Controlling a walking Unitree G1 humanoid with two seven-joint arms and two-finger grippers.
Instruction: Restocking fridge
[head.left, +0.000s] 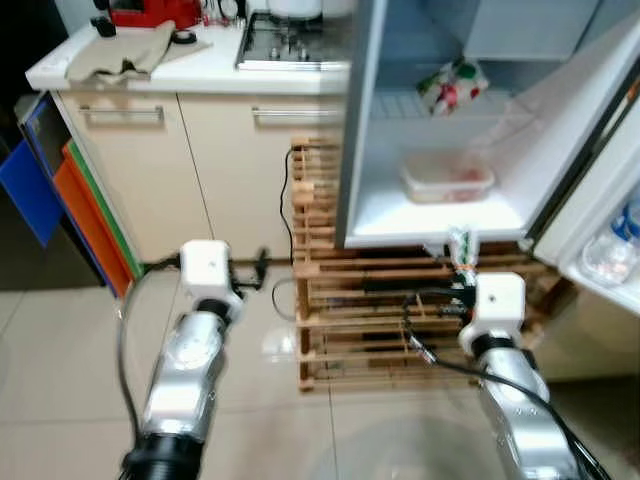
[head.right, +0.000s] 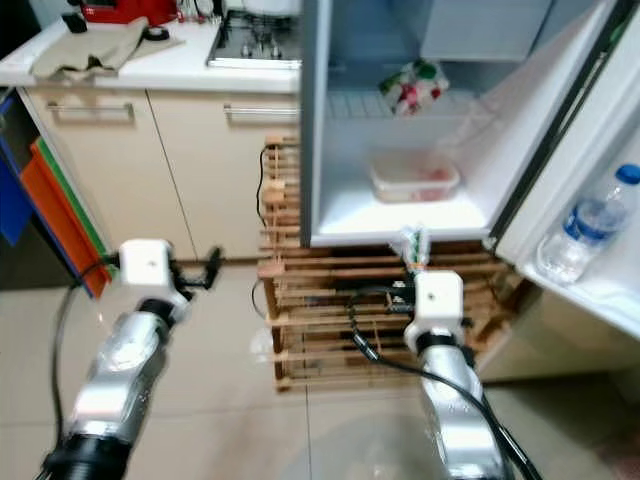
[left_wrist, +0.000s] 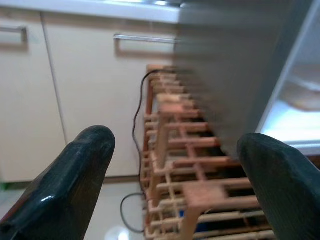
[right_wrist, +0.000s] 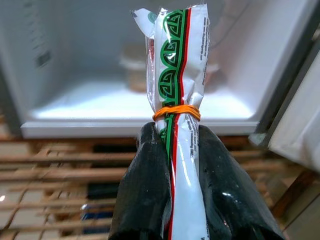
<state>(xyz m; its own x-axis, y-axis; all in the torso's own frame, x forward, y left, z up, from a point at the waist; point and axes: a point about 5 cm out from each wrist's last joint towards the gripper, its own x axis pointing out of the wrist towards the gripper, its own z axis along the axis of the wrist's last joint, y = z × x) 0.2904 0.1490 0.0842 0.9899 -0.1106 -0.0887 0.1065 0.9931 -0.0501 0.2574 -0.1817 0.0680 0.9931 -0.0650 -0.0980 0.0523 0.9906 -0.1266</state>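
The right pincer (right_wrist: 172, 150) is gripping a rubber-banded packet (right_wrist: 177, 75) before the fridge (head.left: 440, 215); the left pincer (left_wrist: 170, 165) is gaping wide.

No readable text in any view. The packet (right_wrist: 178, 75) clamped in the right gripper (right_wrist: 175, 150) carries fine print down its right edge, next to a green key-pattern and a red stripe; the letters are too small and blurred to make out. A label or sticker (right_wrist: 42, 59) sits on the fridge (right_wrist: 30, 75) inner side wall; it reads as grey smudges, no characters resolved. The water bottle (head.right: 585, 228) in the door shelf has no legible label. The red-and-green bag (head.left: 452, 85) at the back of the fridge is too blurred to read.
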